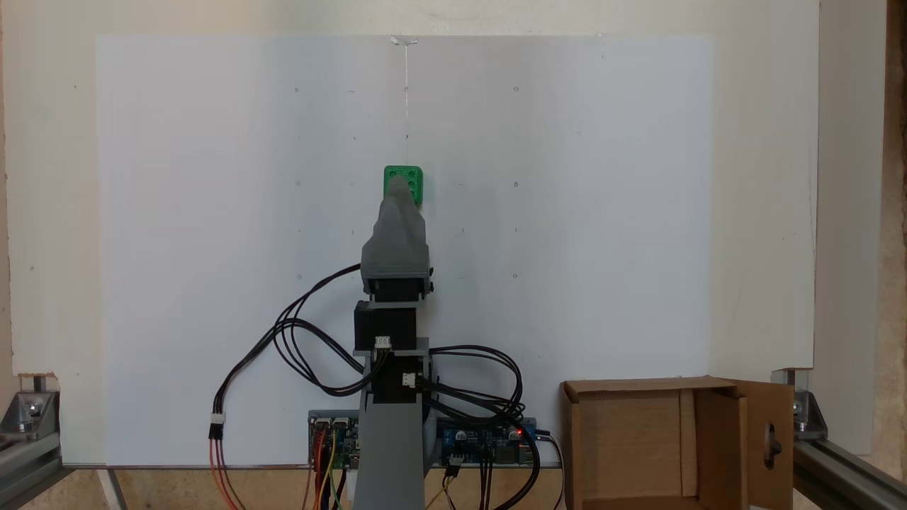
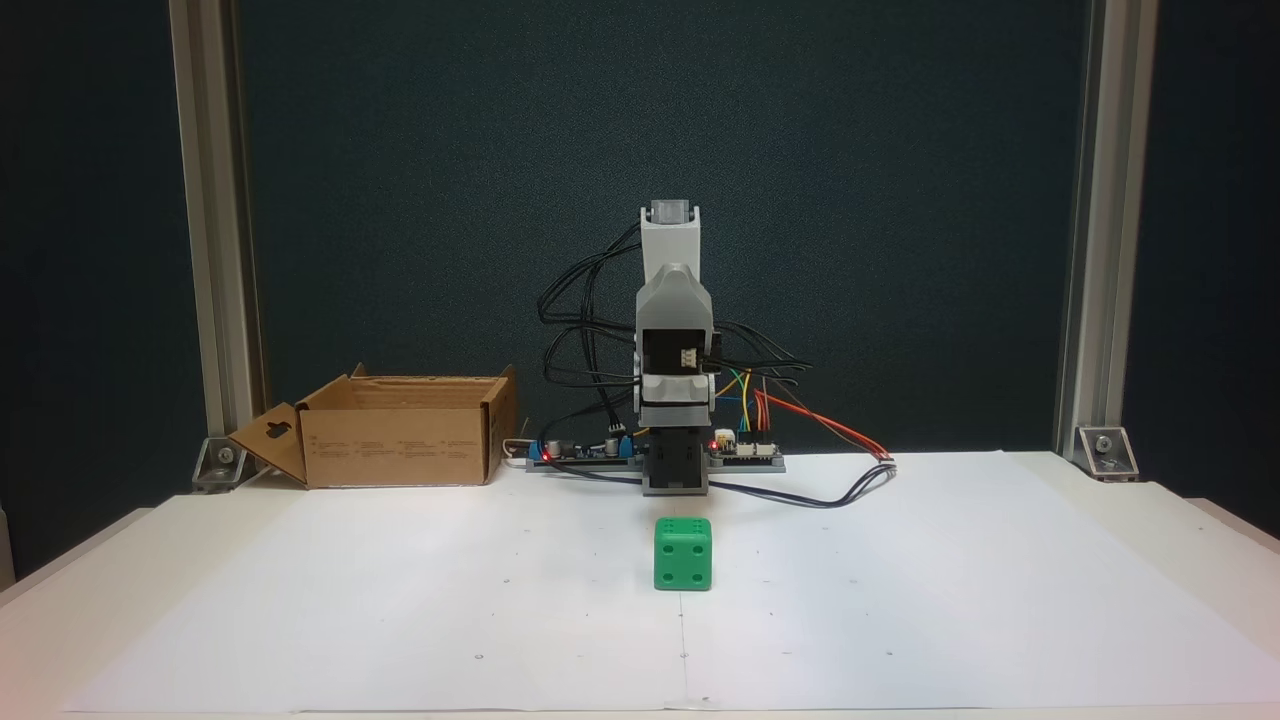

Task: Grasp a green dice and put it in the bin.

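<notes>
Nearest the camera in a fixed view, the dice [image 2: 683,553] sits on the white sheet [image 2: 400,600], one face with four pips turned toward the lens and six pips on top. Nothing touches it there; bare sheet lies all round it. Behind it stands the arm [image 2: 674,370], folded upright over its base, with the boards [image 2: 745,452] and a tangle of wires [image 2: 800,420] at its foot. Farther back and to the left in that view, the bin [image 2: 400,440] rests by the frame post, flaps out, the keyhole flap hanging at its near left corner.

Looking down in the other fixed view, the gripper [image 1: 400,190] points away from the base and its grey tip overlaps the dice's [image 1: 411,177] near edge. Only one tip shows, the jaws lying one behind the other, so I cannot tell whether they are apart or together. The bin [image 1: 638,397] lies at the lower right there, well apart from the dice.

By my reading, the step in hand is the reach, with no grasp made yet and the dice on the sheet. The next move likely calls for spreading the jaws, lowering forward to straddle the cube, and closing squarely on opposite faces before lifting toward the bin.
</notes>
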Motion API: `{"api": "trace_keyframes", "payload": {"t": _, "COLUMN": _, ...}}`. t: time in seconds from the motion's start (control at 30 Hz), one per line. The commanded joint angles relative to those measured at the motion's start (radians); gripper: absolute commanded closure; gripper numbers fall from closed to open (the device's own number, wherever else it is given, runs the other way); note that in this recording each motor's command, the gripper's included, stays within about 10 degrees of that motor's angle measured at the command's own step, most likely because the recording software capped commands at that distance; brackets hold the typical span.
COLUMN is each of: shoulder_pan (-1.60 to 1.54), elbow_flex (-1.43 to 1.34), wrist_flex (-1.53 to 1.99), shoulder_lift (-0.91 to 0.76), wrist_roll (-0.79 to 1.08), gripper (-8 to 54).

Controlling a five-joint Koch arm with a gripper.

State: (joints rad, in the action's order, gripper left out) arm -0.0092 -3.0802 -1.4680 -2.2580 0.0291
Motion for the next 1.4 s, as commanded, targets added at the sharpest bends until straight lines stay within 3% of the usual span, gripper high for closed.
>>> {"api": "trace_keyframes", "payload": {"t": 0.0, "shoulder_pan": 0.0, "elbow_flex": -0.049, "wrist_flex": -0.069, "shoulder_lift": -0.109, "wrist_roll": -0.017, "gripper": 1.0}}
{"api": "trace_keyframes", "payload": {"t": 1.37, "shoulder_pan": -0.015, "elbow_flex": -0.038, "wrist_flex": -0.012, "shoulder_lift": -0.106, "wrist_roll": -0.006, "gripper": 1.2}}
